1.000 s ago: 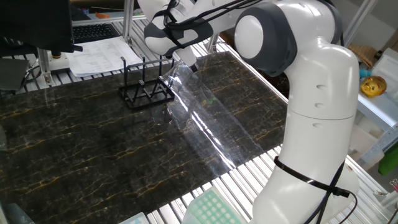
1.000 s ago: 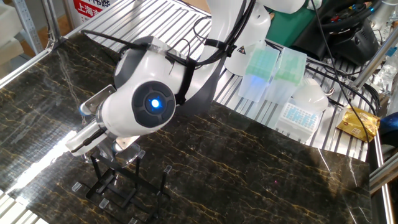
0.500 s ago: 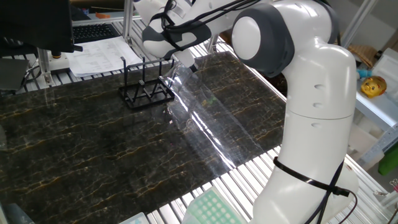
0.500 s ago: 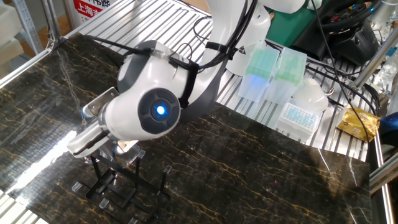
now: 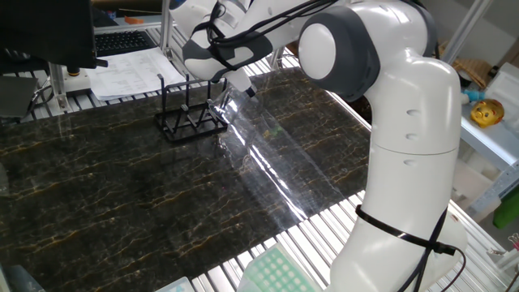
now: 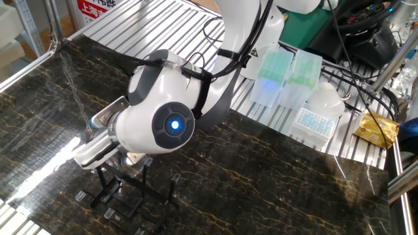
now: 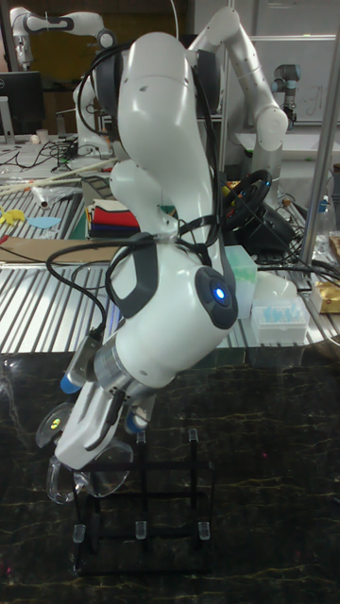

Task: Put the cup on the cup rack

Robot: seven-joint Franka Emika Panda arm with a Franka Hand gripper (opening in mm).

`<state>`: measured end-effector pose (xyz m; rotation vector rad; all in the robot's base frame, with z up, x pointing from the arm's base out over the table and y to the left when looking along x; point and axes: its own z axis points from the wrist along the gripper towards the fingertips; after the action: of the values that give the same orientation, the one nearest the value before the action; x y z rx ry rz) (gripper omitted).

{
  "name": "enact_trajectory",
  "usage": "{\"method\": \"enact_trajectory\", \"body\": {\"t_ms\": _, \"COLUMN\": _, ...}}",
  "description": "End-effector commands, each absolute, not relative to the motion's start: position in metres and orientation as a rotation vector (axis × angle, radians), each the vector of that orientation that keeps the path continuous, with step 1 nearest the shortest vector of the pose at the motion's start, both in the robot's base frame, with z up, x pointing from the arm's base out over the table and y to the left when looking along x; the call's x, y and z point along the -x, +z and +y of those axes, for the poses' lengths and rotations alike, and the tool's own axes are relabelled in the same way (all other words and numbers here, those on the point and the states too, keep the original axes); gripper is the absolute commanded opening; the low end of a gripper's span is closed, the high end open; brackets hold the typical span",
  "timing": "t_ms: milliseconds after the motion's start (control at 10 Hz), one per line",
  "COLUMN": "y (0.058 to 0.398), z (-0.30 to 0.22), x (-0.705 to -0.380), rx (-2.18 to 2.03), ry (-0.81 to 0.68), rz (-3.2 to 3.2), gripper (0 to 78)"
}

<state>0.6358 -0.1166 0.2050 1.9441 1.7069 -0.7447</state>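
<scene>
Overhead, a white Franka Panda arm (image 5: 405, 122) bends low over a dark marble-patterned table (image 5: 122, 203). Its gripper (image 7: 80, 472) hangs tilted above the black wire cup rack (image 7: 142, 528), which stands upright on the table with thin pegs. Fingers appear closed on the clear glass cup (image 7: 90, 477), held tilted just above the rack's left pegs; contact with a peg cannot be told.

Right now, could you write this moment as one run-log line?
fingers: shut on cup | cup: held beside cup rack pegs | cup rack: on table, no cup on it yet
</scene>
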Motion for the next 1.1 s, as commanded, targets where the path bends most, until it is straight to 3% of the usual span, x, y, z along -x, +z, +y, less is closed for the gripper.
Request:
{"method": "enact_trajectory", "body": {"t_ms": 100, "y": 0.2040, "z": -0.1136, "x": -0.6391, "rx": -1.930, "ry": -0.755, "rz": 1.671, "gripper": 1.1}}
{"method": "enact_trajectory", "body": {"t_ms": 1100, "y": 0.1955, "z": -0.1077, "x": -0.6437, "rx": -1.915, "ry": -0.772, "rz": 1.631, "gripper": 1.1}}
